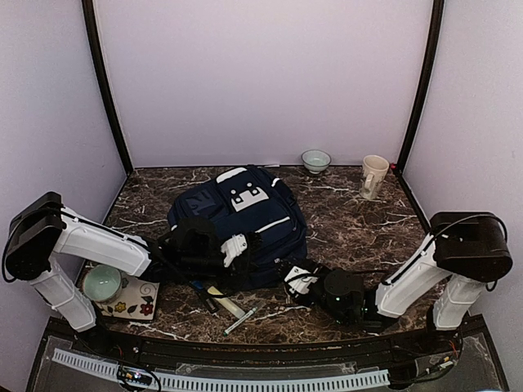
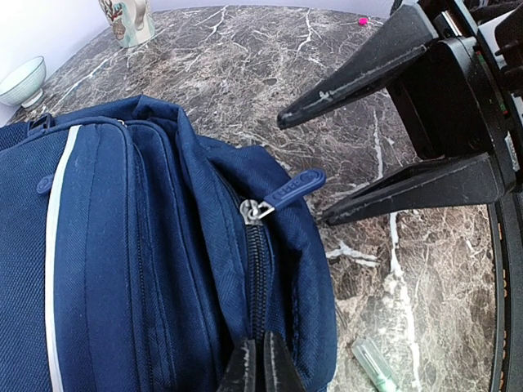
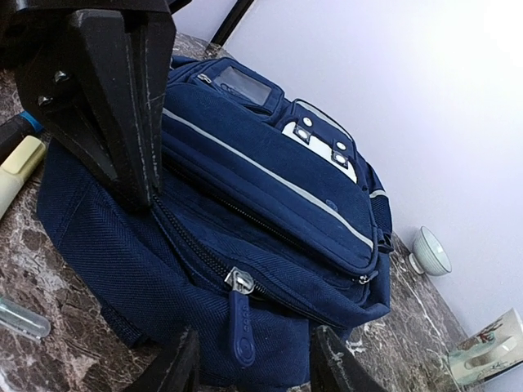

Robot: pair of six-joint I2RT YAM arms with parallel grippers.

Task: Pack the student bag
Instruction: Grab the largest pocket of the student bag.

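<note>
The student bag (image 1: 245,214), a navy backpack with white stripes, lies flat in the middle of the marble table. My left gripper (image 2: 261,366) is shut on the bag's fabric at the closed zipper seam near its front edge. The blue zipper pull (image 3: 242,328) hangs at the bag's near right corner. My right gripper (image 3: 249,367) is open, with one finger on each side of the pull and neither touching it. In the top view the right gripper (image 1: 297,281) sits at the bag's lower right corner and the left gripper (image 1: 236,248) at its near edge.
A bowl (image 1: 315,161) and a mug (image 1: 373,176) stand at the back right. Another bowl (image 1: 104,283) rests on a floral notebook (image 1: 135,304) at the near left. Markers (image 1: 219,300) and a pen (image 1: 243,318) lie just in front of the bag.
</note>
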